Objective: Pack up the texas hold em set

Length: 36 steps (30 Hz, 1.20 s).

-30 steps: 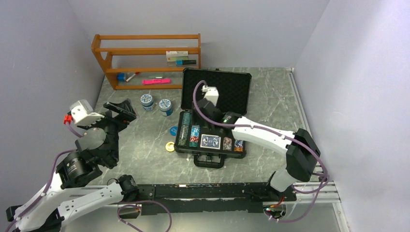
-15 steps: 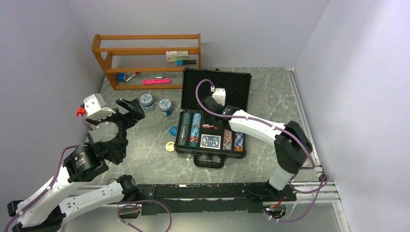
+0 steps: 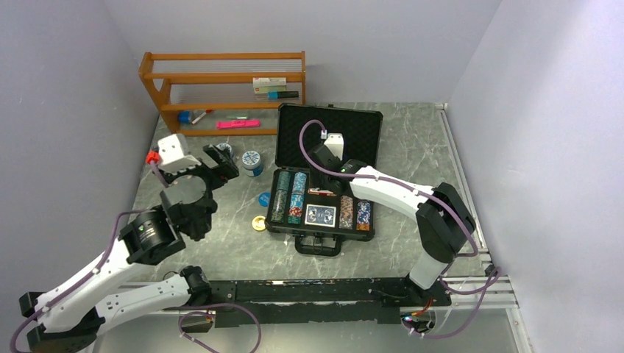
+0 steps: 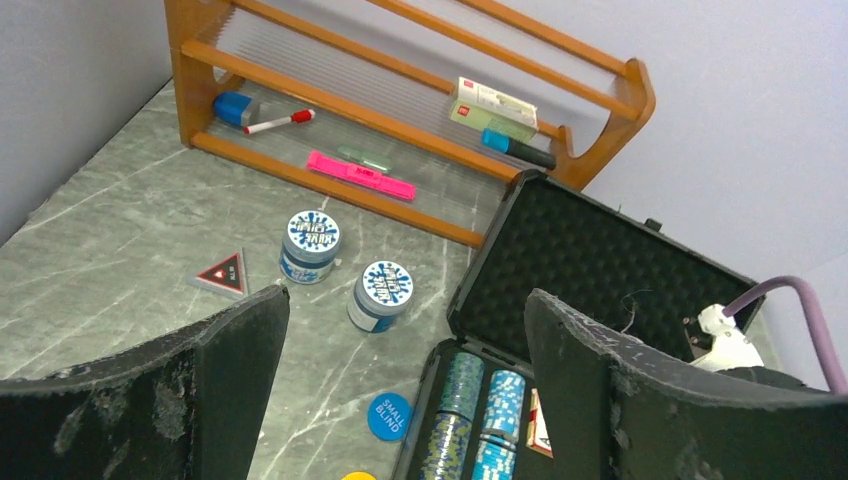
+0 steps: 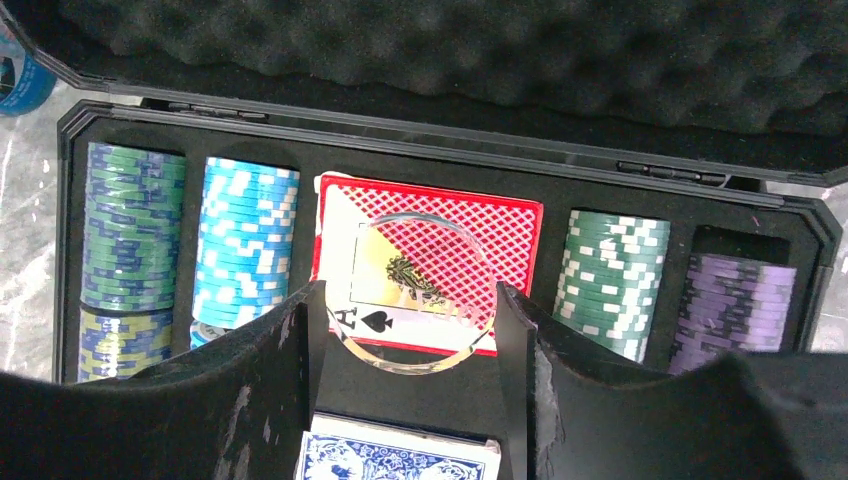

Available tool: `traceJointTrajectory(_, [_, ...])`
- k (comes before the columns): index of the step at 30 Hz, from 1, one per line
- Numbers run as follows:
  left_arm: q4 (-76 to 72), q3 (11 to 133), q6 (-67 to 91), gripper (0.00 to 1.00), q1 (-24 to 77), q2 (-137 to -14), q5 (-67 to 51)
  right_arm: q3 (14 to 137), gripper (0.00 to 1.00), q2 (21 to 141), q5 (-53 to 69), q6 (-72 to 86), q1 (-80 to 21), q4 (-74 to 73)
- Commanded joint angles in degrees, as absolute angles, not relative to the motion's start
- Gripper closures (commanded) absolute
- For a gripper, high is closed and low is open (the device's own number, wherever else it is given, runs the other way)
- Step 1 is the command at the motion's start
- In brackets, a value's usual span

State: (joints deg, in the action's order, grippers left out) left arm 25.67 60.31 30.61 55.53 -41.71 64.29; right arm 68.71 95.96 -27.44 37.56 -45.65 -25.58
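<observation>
The black briefcase (image 3: 274,220) lies open with its foam lid (image 3: 353,136) up. Its tray holds striped chip stacks (image 5: 245,240), a red deck (image 5: 480,220) and a blue deck (image 5: 395,460). My right gripper (image 5: 405,295) hangs low over the tray and is shut on a clear round disc (image 5: 420,240) just above the red deck. The yellow dealer button (image 3: 258,223) and a blue "small blind" disc (image 4: 389,415) lie on the table left of the case. My left gripper (image 4: 405,300) is open and empty, high above the table left of the case.
Two blue-and-white tubs (image 4: 311,245) (image 4: 381,295) and a red triangle marker (image 4: 222,272) sit on the table in front of the wooden shelf (image 4: 400,100), which holds markers and small boxes. Walls stand close on the left and right.
My left arm has swung forward and to the right, toward the tubs. My right gripper has dropped lower over the case tray and then held still.
</observation>
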Motion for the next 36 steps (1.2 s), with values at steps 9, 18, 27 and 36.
traceJointTrajectory(9, [22.61, 60.39, 29.46, 0.08, 55.37, -45.85, 64.12, 69.92, 0.34, 98.20, -24.00, 34.98, -44.34, -23.31])
traceJointTrajectory(18, [20.18, 59.19, 29.01, 0.07, 55.38, -47.22, 61.87, 69.49, 0.20, 93.90, -24.40, 34.20, -44.34, -22.00])
traceJointTrajectory(27, [19.09, 58.47, 33.91, 0.27, 50.04, -55.03, 46.23, 63.31, 0.21, 83.16, -25.23, 35.22, -43.24, -19.34])
traceJointTrajectory(36, [17.06, 55.62, 37.73, 0.38, 26.56, -67.38, 17.09, 57.42, 0.22, 74.09, -23.77, 35.35, -41.09, -19.07])
